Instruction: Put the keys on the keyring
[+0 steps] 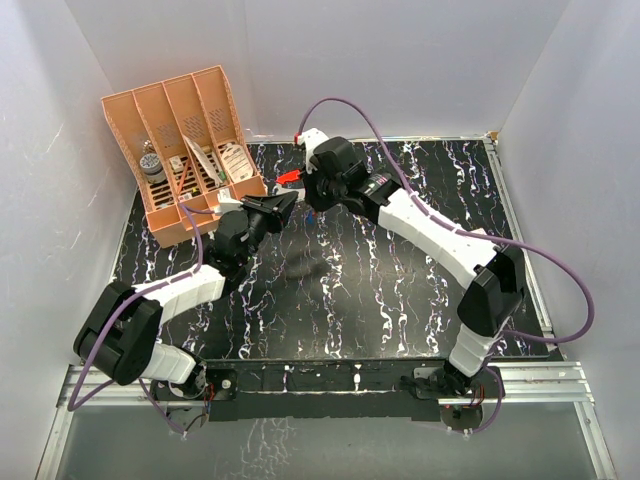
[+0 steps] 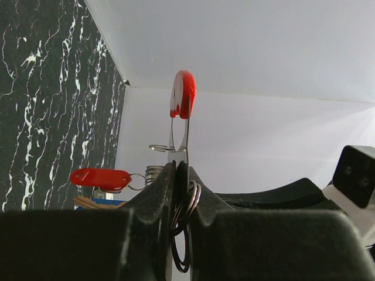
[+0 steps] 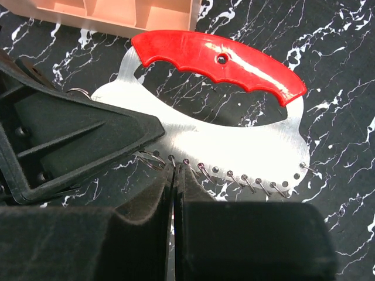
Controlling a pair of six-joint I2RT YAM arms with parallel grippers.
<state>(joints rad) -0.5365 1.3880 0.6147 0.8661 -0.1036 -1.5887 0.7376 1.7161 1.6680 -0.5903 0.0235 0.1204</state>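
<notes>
Left gripper (image 2: 177, 170) is clamped on the keyring (image 3: 234, 140), a flat silvery plate with a red grip (image 3: 222, 55) and small wire rings along its holed edge. One dark ring (image 2: 186, 216) is pinched between the same fingers. It hangs above the black marbled table (image 1: 350, 290), near the orange organizer (image 1: 170, 228). Right gripper (image 3: 174, 170) has its fingers pressed together at the holed edge; whether they pinch anything, I cannot tell.

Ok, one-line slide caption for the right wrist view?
Left gripper holds a red-handled silvery plate while the shut right gripper sits at its lower edge, lined with wire rings.
</notes>
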